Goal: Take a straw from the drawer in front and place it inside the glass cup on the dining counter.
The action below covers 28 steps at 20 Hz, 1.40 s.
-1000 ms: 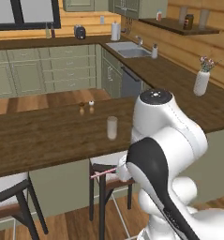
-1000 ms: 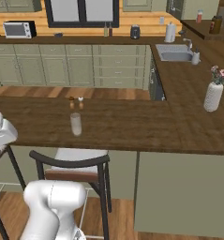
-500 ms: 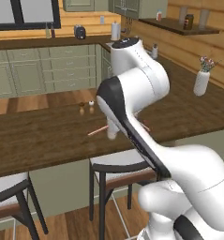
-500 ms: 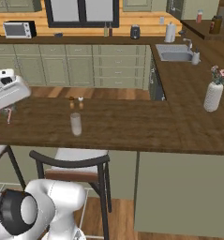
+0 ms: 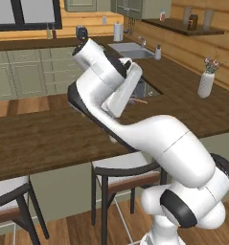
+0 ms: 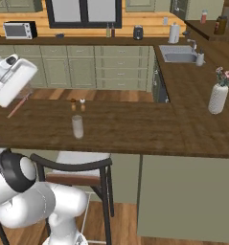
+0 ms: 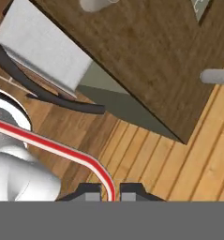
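Arm's reared up high over the dining counter (image 6: 135,129), hand tilted, and the fingers (image 7: 92,192) are pinched tight on the straw (image 7: 62,149), which curves away red and pale in the hand view. From the right base view the straw pokes out below the hand, left of the glass cup (image 6: 77,127) standing on the surface.

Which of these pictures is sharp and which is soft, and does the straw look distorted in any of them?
Left base view: slightly soft, the arm blocks the middle, the straw shows as a short tip. Right base view: even light, no glare; the glass cup is pale and faint against the dining counter. Hand view: the straw looks thick and bent, pinched in the gripper.
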Available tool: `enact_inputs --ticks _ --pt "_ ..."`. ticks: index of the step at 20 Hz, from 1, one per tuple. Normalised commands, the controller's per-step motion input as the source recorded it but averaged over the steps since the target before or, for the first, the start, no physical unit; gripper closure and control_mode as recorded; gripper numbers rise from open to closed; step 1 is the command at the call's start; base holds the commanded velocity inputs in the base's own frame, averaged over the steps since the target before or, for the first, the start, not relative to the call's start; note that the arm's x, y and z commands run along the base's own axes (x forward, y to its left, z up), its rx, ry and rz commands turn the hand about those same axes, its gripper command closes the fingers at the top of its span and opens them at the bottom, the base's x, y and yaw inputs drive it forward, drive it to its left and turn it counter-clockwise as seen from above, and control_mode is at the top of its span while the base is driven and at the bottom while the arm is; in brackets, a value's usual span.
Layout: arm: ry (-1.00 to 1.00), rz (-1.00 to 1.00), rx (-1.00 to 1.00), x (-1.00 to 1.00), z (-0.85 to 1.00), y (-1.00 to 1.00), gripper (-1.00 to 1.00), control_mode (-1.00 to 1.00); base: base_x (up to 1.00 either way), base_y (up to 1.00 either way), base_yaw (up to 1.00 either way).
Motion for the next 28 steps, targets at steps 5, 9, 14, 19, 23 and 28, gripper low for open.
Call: enact_inputs --ticks 5,9,14,19,23,28 --pt "0.00 0.02 -0.31 0.53 -0.13 -0.25 1.00 -1.00 0.00 0.00 0.00" --pt "-0.04 0.04 -0.22 0.33 -0.31 -0.11 1.00 -1.00 0.00 0.00 0.00" --pt "-0.09 0.02 -0.19 0.39 -0.36 -0.10 1.00 -1.00 0.00 0.00 0.00" --pt "-0.03 0.00 -0.15 0.73 -0.01 -0.18 1.00 -1.00 0.00 0.00 0.00" --pt "0.00 0.00 -0.12 0.61 0.00 -0.01 1.00 -1.00 0.00 0.00 0.00" --pt "0.00 0.00 -0.11 0.30 -0.06 0.00 1.00 -1.00 0.00 0.00 0.00"
